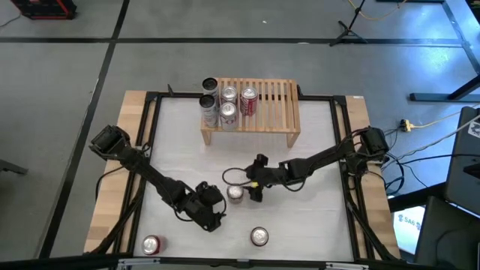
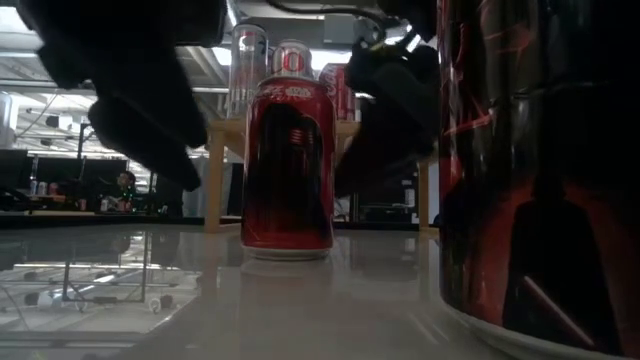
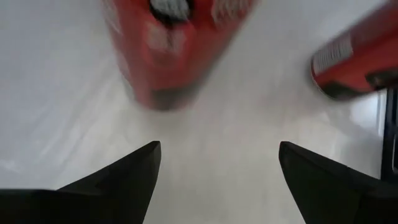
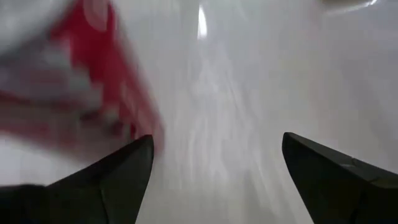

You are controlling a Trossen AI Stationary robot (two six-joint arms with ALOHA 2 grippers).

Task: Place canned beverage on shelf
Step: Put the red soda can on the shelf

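High view: red upright soda can (image 1: 235, 193) mid-table btwn left gripper (image 1: 212, 204) and right gripper (image 1: 255, 187), both spread open; pale slatted wood shelf (image 1: 270, 112) at far edge.

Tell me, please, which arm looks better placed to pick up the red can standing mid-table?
Probably the left. Its open gripper faces the red can squarely in its wrist view, while the right gripper, also open, sees it off to one side.
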